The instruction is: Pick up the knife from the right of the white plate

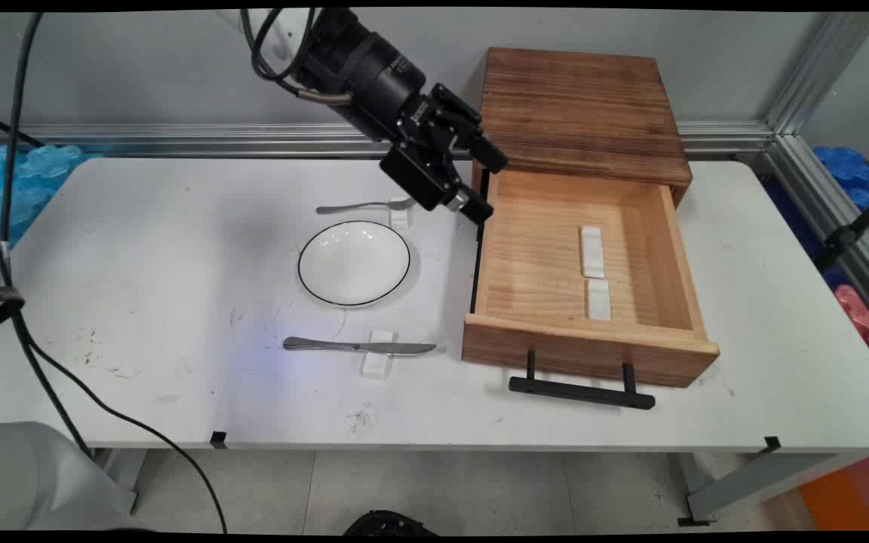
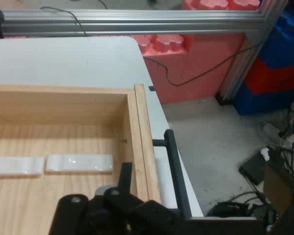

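Observation:
My black gripper (image 1: 489, 185) hangs open over the back left corner of an open wooden drawer (image 1: 664, 249), with nothing between its fingers. It is tilted down to the right, high above the drawer's left wall. Two white rests (image 1: 592, 250) (image 1: 599, 299) lie in a row on the drawer's floor. The hand view looks into the drawer at the same rests (image 2: 79, 163) (image 2: 14, 165), the drawer front (image 2: 143, 147) and its black bar handle (image 2: 176, 171). Just left of the gripper, a fork (image 1: 355, 207) lies with its head on a small white rest (image 1: 400, 213).
The drawer sticks out of a wooden cabinet (image 1: 578, 105) at the back of the table, its black handle (image 1: 581, 392) toward the near edge. A white plate with a dark rim (image 1: 354, 262) sits left of the drawer. A knife (image 1: 359, 347) lies across a white rest (image 1: 379, 363) in front.

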Controlling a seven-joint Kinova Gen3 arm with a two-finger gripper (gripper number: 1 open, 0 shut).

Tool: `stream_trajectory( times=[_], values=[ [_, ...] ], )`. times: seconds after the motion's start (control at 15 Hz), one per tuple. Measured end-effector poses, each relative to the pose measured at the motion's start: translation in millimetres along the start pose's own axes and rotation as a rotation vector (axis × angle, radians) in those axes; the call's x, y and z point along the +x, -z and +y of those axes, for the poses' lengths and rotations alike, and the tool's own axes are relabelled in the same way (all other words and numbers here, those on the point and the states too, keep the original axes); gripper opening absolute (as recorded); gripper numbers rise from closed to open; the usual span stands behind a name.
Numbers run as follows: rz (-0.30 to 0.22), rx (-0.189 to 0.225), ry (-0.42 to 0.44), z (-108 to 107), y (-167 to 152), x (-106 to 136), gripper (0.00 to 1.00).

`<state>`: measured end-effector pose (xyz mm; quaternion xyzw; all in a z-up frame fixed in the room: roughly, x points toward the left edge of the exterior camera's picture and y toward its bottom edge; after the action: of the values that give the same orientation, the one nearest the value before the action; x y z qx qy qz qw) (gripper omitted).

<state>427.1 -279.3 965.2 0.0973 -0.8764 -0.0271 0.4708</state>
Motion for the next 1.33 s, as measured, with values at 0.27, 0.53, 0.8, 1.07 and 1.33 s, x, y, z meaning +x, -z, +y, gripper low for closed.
stream_trajectory(
  times=[0.27, 0.53, 0.8, 1.07, 1.33],
  values=[
    [-0.054, -0.009, 0.0, 10.0, 9.5, -13.8, 1.0],
    [-0.14, -0.01, 0.006, 23.7, 28.5, -39.1, 1.0],
    [-0.204, 0.005, 0.009, 32.0, 42.0, -59.4, 1.0],
    [-0.299, 0.03, 0.016, 43.8, 53.5, -92.6, 1.0],
    [-0.381, 0.066, 0.021, 55.0, 53.5, -117.6, 1.0]
  ],
)
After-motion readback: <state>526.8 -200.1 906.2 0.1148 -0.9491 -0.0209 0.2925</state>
